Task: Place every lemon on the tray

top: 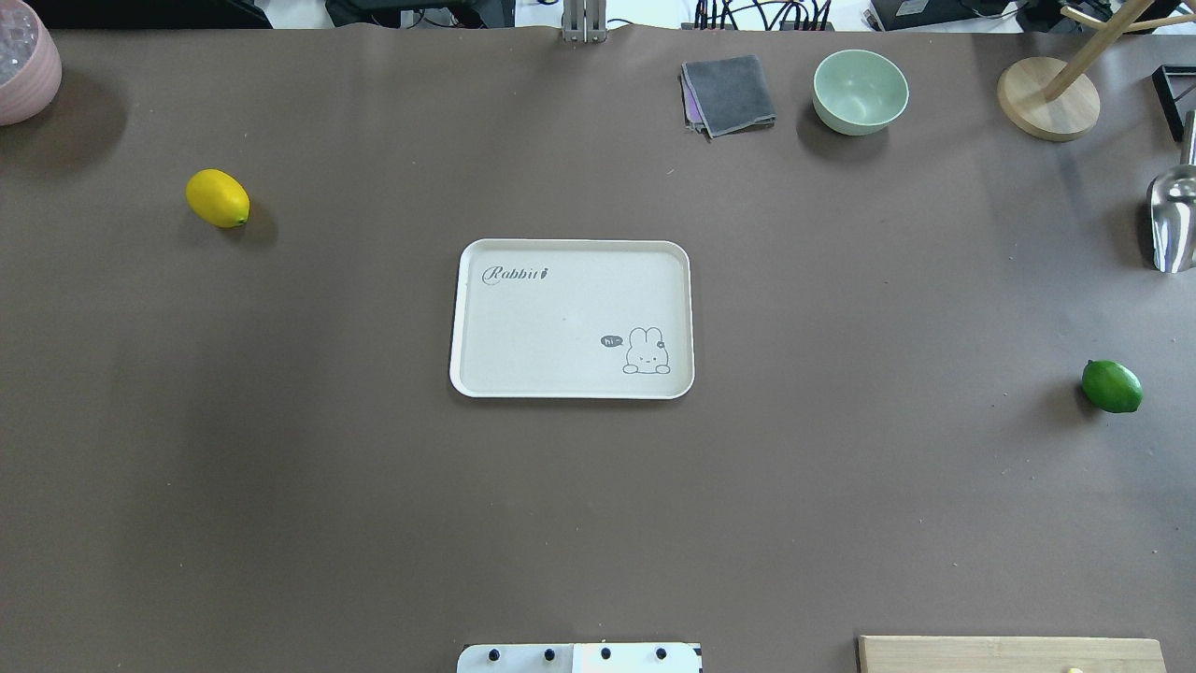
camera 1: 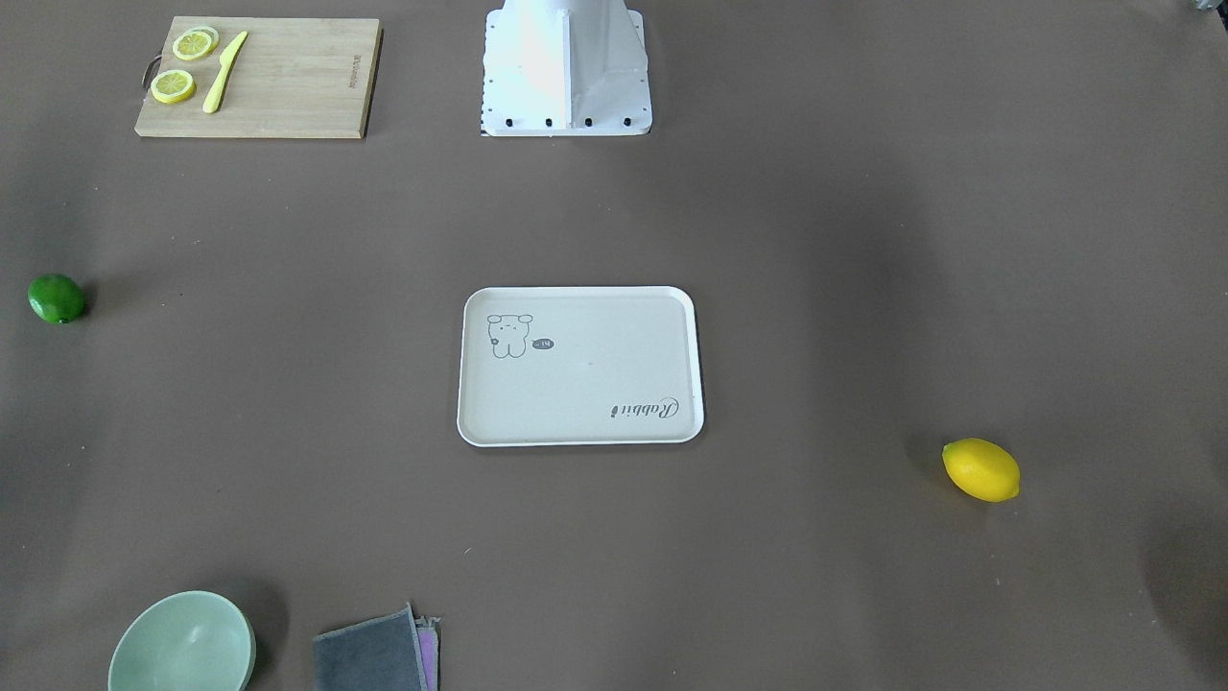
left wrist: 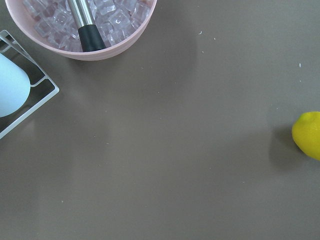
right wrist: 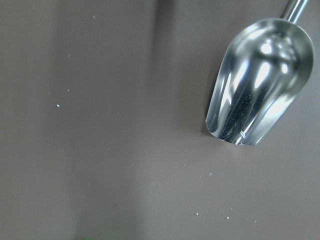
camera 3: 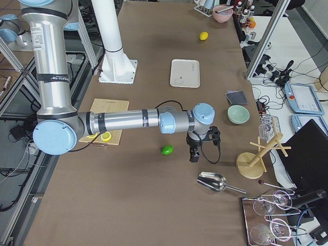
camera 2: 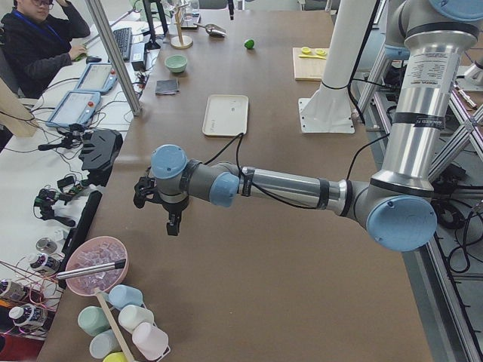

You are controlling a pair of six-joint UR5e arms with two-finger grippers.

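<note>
yellow lemon (top: 218,198): oval, pointy tip
green lemon (top: 1112,386): glossy oval
tray (top: 561,313): flat cream rectangle, rounded corners
left end effector (camera 2: 171,222), right end effector (camera 3: 195,154): grip, can't tell

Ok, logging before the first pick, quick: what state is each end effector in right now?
Left end effector: cannot be told, it shows only in a side view.
Right end effector: cannot be told, same reason.

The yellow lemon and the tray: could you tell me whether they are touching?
Apart. The overhead exterior view shows the yellow lemon lying far left of the tray, with bare table between them.
</note>
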